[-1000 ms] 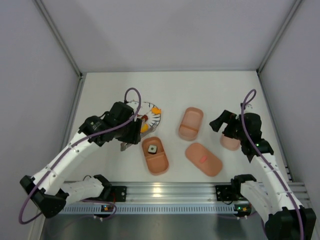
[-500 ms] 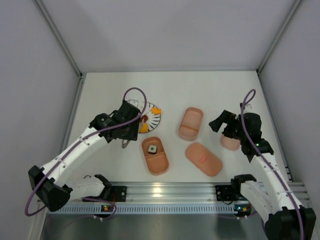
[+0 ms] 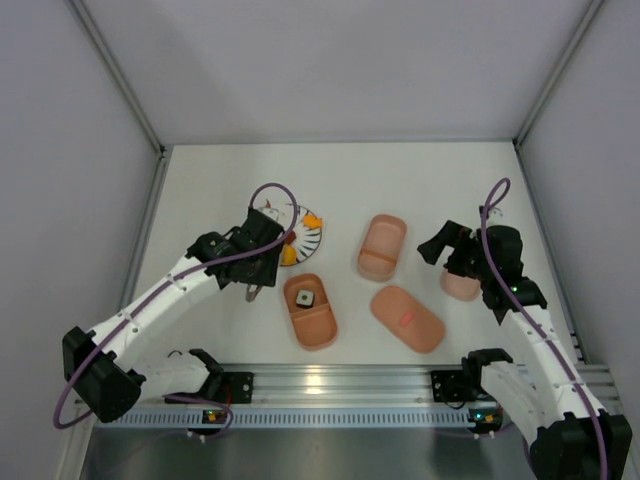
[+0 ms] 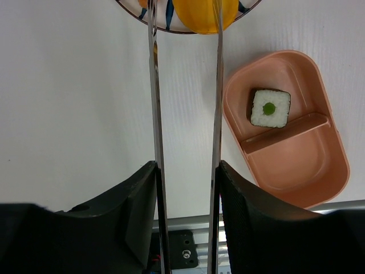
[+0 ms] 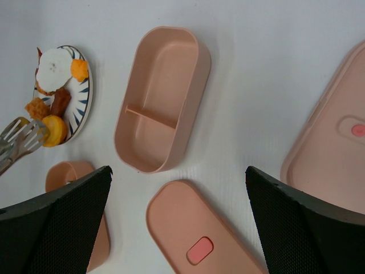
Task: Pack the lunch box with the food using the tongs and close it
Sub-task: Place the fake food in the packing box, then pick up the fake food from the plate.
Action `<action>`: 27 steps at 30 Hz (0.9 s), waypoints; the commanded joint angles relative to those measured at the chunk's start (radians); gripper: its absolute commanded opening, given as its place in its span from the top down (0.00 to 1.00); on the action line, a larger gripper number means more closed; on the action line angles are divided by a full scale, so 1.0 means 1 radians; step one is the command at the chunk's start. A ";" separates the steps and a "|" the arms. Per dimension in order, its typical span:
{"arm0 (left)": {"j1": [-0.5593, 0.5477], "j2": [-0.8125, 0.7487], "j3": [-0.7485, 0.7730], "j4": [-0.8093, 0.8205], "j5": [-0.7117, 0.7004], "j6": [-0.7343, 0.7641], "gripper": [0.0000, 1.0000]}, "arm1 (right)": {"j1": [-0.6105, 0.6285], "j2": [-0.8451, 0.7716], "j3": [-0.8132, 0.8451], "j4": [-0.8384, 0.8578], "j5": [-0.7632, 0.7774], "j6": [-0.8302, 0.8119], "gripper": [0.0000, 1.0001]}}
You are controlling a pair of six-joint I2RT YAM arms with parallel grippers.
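My left gripper (image 4: 186,171) is shut on the tongs (image 4: 155,97), one silvery arm against each finger. The tongs' tips reach onto the striped plate (image 3: 311,233), one on each side of a yellow piece of food (image 4: 205,11). More food, white, orange and brown pieces (image 5: 60,100), lies on that plate. One lunch box tray (image 4: 302,165) to the right of the tongs holds a square rice piece (image 4: 270,108). A second tray (image 5: 162,108) stands empty. My right gripper (image 5: 178,171) hangs open above a lid with a red mark (image 5: 205,240).
Another pink lid (image 5: 336,154) lies at the right, partly under my right arm (image 3: 500,270). The arms' metal base rail (image 3: 340,390) runs along the near edge. Grey walls enclose the white table (image 3: 200,190) on three sides.
My left arm has shifted slightly right and nearer, and the tongs' arms have drawn a little closer together around the yellow piece. The right arm has not moved.
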 commanded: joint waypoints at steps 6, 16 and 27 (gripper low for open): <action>-0.002 0.017 -0.013 0.080 0.025 -0.012 0.54 | -0.016 -0.005 0.007 0.062 -0.002 -0.021 0.01; 0.000 0.011 -0.042 0.088 0.028 -0.020 0.56 | -0.016 -0.008 0.009 0.053 -0.002 -0.024 0.00; 0.000 -0.009 -0.025 0.065 0.032 -0.011 0.80 | -0.016 -0.017 0.017 0.039 -0.002 -0.024 0.01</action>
